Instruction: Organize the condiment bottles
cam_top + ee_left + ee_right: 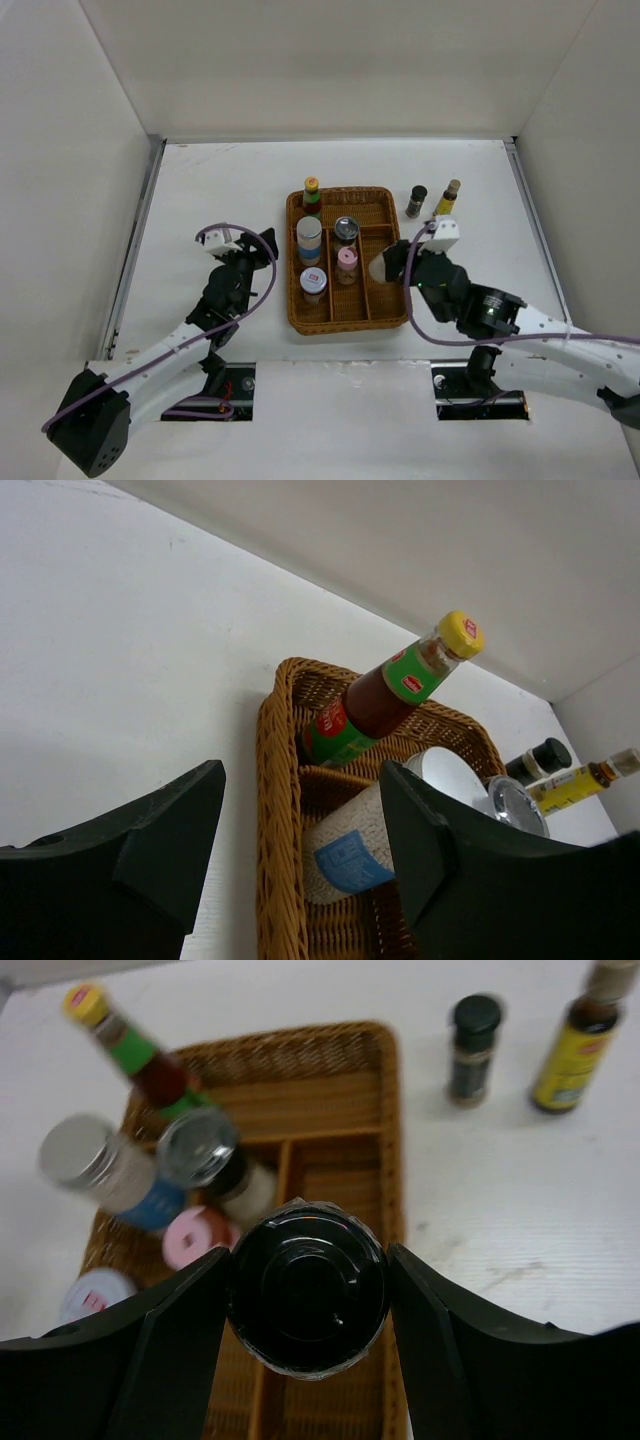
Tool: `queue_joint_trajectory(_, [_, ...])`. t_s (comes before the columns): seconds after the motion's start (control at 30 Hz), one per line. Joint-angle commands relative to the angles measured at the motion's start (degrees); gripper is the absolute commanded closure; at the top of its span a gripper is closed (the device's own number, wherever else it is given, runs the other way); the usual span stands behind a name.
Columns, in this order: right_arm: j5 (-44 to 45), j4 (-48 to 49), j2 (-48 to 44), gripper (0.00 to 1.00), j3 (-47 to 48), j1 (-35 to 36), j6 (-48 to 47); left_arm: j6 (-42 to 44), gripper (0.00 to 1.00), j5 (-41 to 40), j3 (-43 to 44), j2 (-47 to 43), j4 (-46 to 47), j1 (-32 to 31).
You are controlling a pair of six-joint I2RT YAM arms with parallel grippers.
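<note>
1 black-capped jar [306,1300] pinched in right gripper [392,266], cap toward the wrist, hanging over wicker tray [380,215] above its right-hand slots. Could snag a divider [283,1160] or the rim on lowering and tip over; could also bump the pink-capped jar [195,1238] just beside. Left gripper [300,775] spread, holding nothing, by the tray's left wall near the red-green bottle [380,695]. Room to move: right slots bare, table [220,190] open to the right, save 2 bottles near the tray's far corner, dark jar [416,200] and yellow bottle [447,198].
</note>
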Motion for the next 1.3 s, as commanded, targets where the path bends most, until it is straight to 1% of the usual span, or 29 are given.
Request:
queue_joint_trajectory(0.0, [1.4,2.1,4.8,0.51,2.2,7.7,4.2,-0.6,0.38,0.6,0.0,0.9,3.4,1.0])
queue_joint_trajectory(0.1, [1.6,7.0,10.6,0.51,3.5,13.1,3.6,-0.6,0.38,0.0,-0.2,0.7,3.7,1.1])
queue_joint_trajectory(0.17, [1.4,10.4,13.0,0.52,3.7,15.0,3.5,-0.6,0.37,0.0,-0.2,1.0,3.7,1.6])
queue_joint_trajectory(0.27, [1.4,15.3,14.9,0.52,2.6,15.8,2.5,-0.7,0.37,0.0,-0.3,0.6,3.7,1.3])
queue_joint_trajectory(0.4, [1.0,19.2,16.8,0.52,0.8,15.6,1.7,-0.7,0.37,0.2,-0.2,1.2,3.8,1.7])
queue_joint_trajectory(0.6, [0.3,20.9,20.3,0.52,0.6,15.4,0.6,-0.7,0.37,0.5,-0.3,1.2,3.8,1.9])
queue_joint_trajectory(0.8, [1.1,19.4,23.6,0.51,-0.1,16.1,1.2,-0.8,0.37,0.6,-0.2,1.9,3.8,1.8])
queue_joint_trajectory(0.97, [2.2,18.2,24.2,0.51,-0.6,16.1,1.4,-0.8,0.37,0.6,0.1,2.6,4.0,1.5])
queue_joint_trajectory(1.03, [1.2,18.6,25.4,0.48,-0.8,16.1,1.3,-0.8,0.37,0.6,0.0,2.6,4.0,1.2])
queue_joint_trajectory(1.17, [1.2,19.3,28.3,0.36,-1.3,16.1,1.5,-0.8,0.37,0.6,0.0,2.4,4.0,1.5])
queue_joint_trajectory(1.27, [1.5,18.6,28.4,0.21,-0.5,16.1,1.0,-0.9,0.37,0.7,-0.1,2.6,4.0,1.0])
